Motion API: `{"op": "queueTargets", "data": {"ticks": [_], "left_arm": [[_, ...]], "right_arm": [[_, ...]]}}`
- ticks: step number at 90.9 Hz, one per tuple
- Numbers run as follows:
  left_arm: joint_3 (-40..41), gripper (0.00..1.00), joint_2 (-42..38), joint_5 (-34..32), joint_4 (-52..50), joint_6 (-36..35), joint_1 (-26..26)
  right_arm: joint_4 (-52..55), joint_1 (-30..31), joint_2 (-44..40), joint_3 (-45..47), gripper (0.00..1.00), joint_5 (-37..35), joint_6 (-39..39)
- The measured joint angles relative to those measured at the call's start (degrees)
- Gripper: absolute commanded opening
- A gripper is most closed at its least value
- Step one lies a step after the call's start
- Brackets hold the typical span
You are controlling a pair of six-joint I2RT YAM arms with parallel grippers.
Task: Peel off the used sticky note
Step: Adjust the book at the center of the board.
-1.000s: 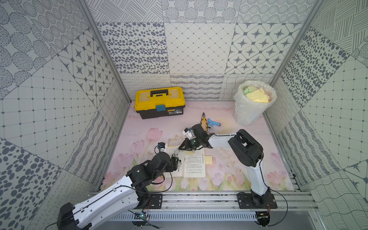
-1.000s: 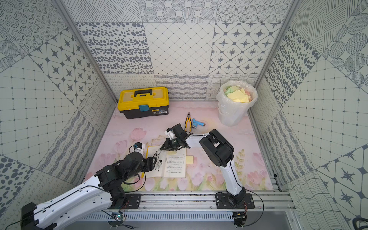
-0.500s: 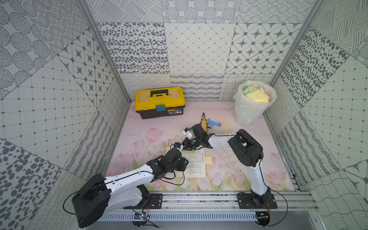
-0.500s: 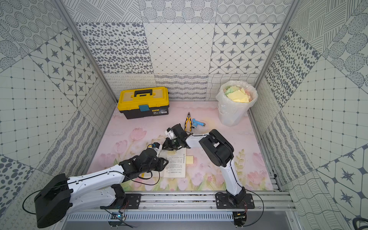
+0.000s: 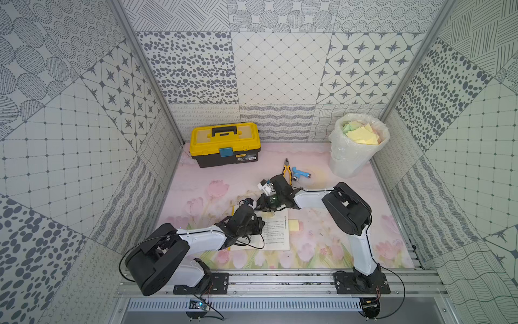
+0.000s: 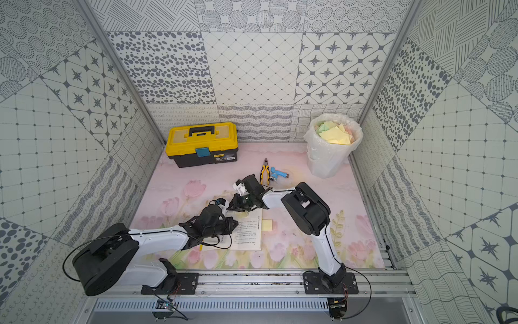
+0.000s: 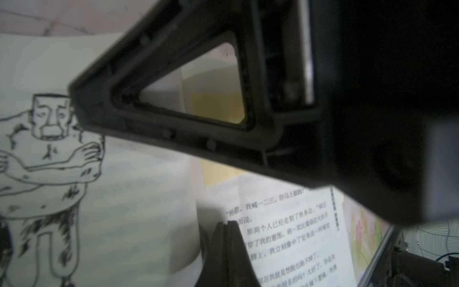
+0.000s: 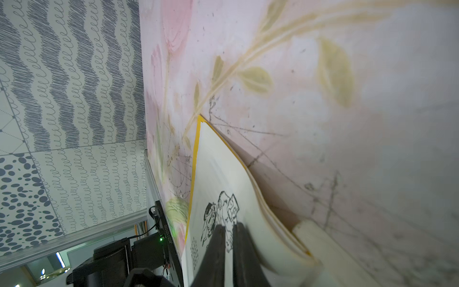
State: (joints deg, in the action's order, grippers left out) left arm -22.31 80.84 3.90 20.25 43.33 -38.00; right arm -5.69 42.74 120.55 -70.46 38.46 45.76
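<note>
the yellow sticky note (image 5: 294,225) juts from the right edge of the open book (image 5: 276,234) near the floral mat's (image 5: 325,241) front edge. left gripper (image 7: 227,223) is clenched tight over the text page; right gripper (image 8: 229,232) sits over the illustrated page, fingers nearly together, grip unclear.

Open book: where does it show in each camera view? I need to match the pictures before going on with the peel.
In a top view: open book lies front-middle on the table.
In a top view: same spot, white pages facing up.
Left wrist: fills most of the frame, a text page beside a drawn page.
Right wrist: the drawn page, yellow cover edge along it.
Shared landmark: the tulip mat under the book, seen in every view.
</note>
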Motion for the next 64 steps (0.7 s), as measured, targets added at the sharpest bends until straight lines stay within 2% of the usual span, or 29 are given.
{"op": "queueTargets", "data": {"ticks": [23,41,64], "left_arm": [[0.85,0.00,3.41,2.93,8.44,1.29,1.42],[0.94,0.00,2.54,3.04,7.52,0.92,1.64],[0.44,0.00,1.25,2.64,4.42,-1.49,1.66]], "right_arm": [[7.06,-3.34,-10.27,2.71,0.28,-3.28,-1.33],[12.04,-6.10,-18.99,4.96,0.34,-6.14,-2.60],[17.29,-5.81,-21.97,10.78,0.40,-9.38,-2.84]]}}
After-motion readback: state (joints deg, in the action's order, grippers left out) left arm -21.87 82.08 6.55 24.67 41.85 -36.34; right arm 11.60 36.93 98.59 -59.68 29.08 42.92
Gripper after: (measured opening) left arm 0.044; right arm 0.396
